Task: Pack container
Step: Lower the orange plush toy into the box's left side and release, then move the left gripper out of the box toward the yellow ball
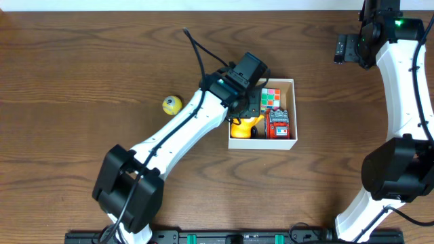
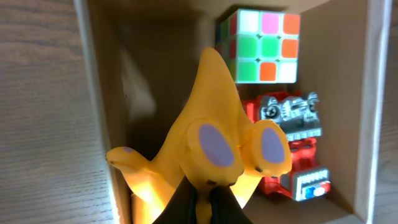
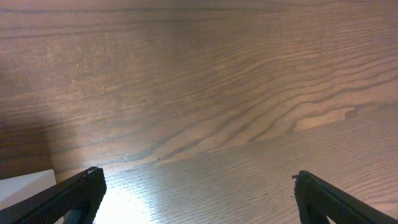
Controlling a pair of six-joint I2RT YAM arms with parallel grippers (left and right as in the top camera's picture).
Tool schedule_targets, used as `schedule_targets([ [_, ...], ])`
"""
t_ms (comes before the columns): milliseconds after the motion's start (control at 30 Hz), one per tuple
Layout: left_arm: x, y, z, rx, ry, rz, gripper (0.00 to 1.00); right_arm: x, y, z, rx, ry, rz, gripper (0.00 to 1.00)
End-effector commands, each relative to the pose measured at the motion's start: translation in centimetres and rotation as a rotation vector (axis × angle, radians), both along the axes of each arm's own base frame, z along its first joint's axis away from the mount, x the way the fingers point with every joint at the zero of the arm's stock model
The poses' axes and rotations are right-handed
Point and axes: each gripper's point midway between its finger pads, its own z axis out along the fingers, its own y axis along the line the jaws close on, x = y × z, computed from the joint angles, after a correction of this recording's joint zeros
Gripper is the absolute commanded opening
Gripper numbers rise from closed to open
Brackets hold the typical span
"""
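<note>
Container (image 1: 264, 144) with cube (image 1: 271, 99), red truck (image 1: 279, 125), yellow toy (image 1: 243, 127)

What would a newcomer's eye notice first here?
The yellow toy with purple eyes stands out, pinched by the left gripper in the white container, beside a colourful puzzle cube and a red toy vehicle. A small yellow ball lies alone on the table, left of the container.
</note>
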Motion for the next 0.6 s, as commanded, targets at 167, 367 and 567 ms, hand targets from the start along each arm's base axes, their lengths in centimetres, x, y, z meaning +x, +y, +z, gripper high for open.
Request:
schedule_targets([
  [167, 0.2, 0.0, -0.8, 0.027, 0.002, -0.009, 0.47, 0.0, -0.5, 1.8, -0.008, -0.047, -0.026, 0.99],
  [367, 1.0, 0.5, -0.6, 0.022, -0.010, 0.010, 0.69, 0.0, -0.5, 1.8, -0.008, -0.047, -0.026, 0.99],
  [567, 4.2, 1.5, 0.2, -0.028, -0.077, 0.070, 0.70, 0.0, -0.5, 1.8, -0.008, -0.047, -0.026, 0.99],
])
